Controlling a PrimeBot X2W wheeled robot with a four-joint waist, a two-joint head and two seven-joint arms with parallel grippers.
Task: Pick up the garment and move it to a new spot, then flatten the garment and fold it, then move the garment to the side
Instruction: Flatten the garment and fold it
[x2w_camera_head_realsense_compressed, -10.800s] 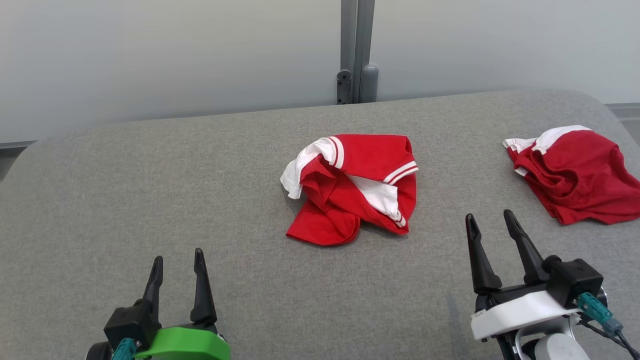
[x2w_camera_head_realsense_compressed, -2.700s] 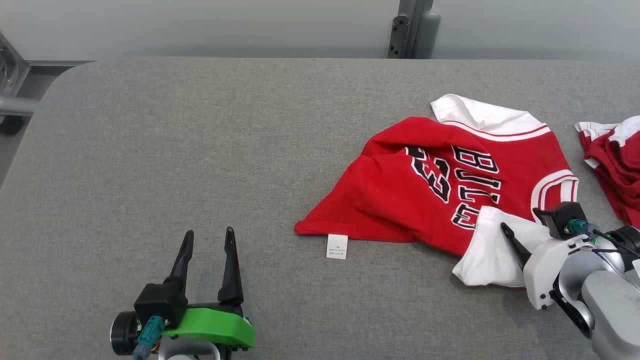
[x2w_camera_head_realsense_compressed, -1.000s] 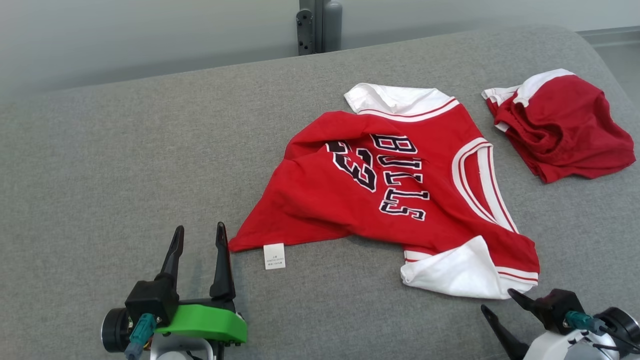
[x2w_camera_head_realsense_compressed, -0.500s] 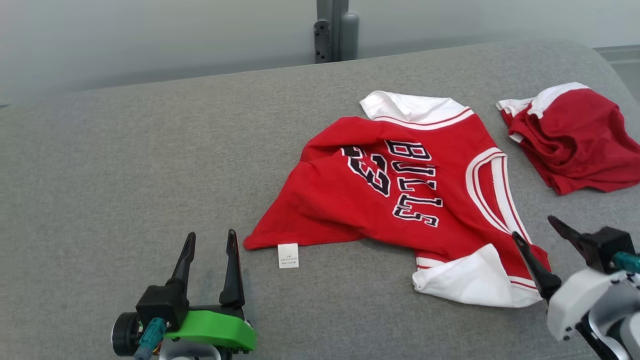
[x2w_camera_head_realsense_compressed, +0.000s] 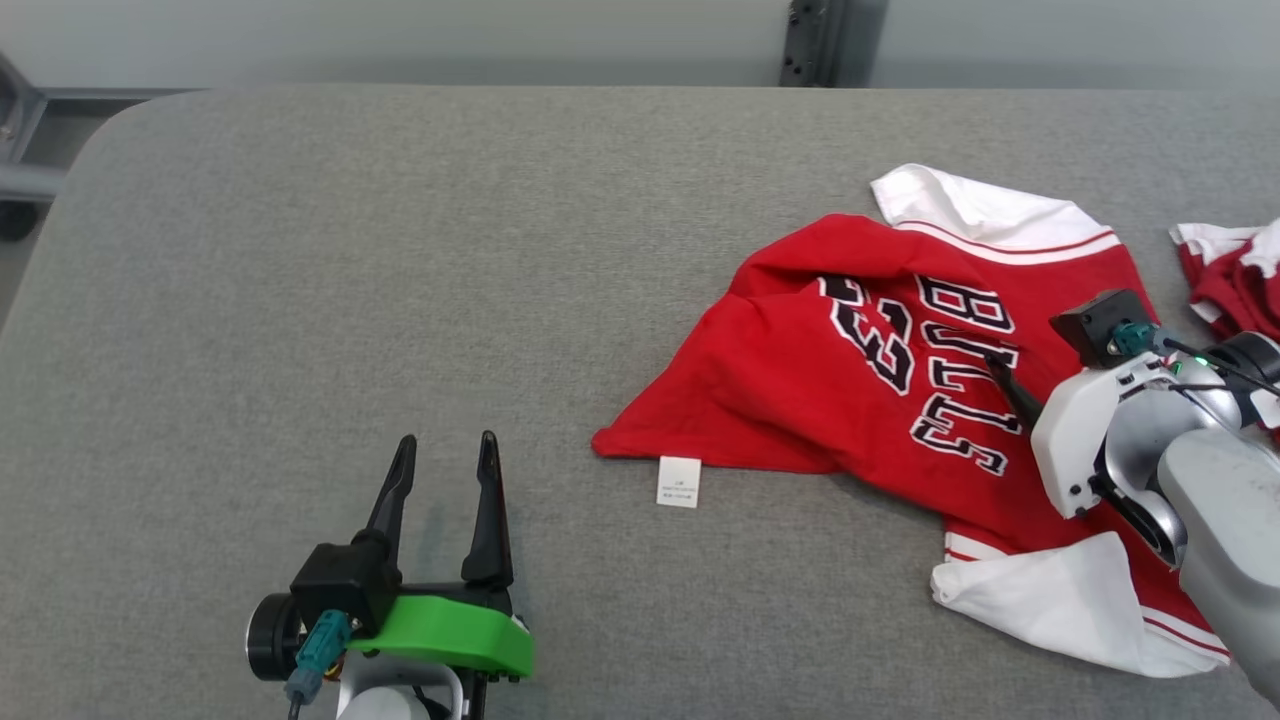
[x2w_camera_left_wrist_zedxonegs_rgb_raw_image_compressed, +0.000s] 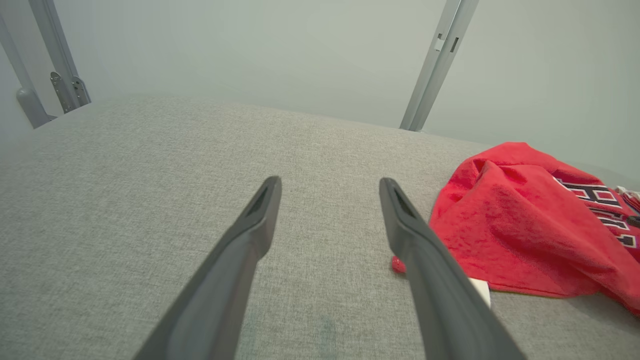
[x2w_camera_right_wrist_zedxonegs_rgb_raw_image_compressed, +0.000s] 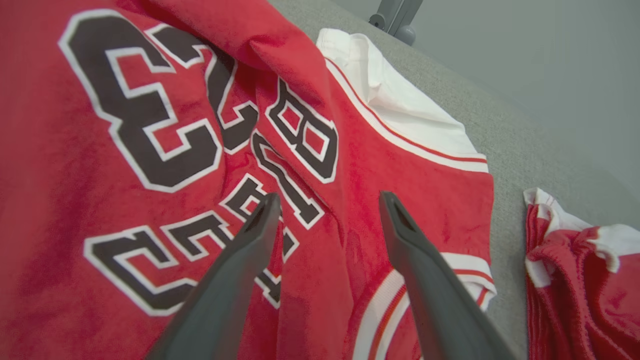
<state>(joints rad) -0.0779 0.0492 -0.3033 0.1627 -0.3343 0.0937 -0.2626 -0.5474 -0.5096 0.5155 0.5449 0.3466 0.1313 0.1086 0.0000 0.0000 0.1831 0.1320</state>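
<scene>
The right jaws stood wide apart and empty over the letters on the red jersey (x2w_camera_head_realsense_compressed: 800, 390), which lay spread out on the right side of the grey bench (x2w_camera_head_realsense_compressed: 400, 250), while the left jaws stood wide apart and empty over bare bench to its near left.

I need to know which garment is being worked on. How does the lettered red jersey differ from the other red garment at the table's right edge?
The jersey lies mostly spread out, black lettering up; the other garment is bunched in a heap, no lettering showing. The open right end effector is over the jersey, not over the other garment. Both are red with white trim, on the grey table.
</scene>
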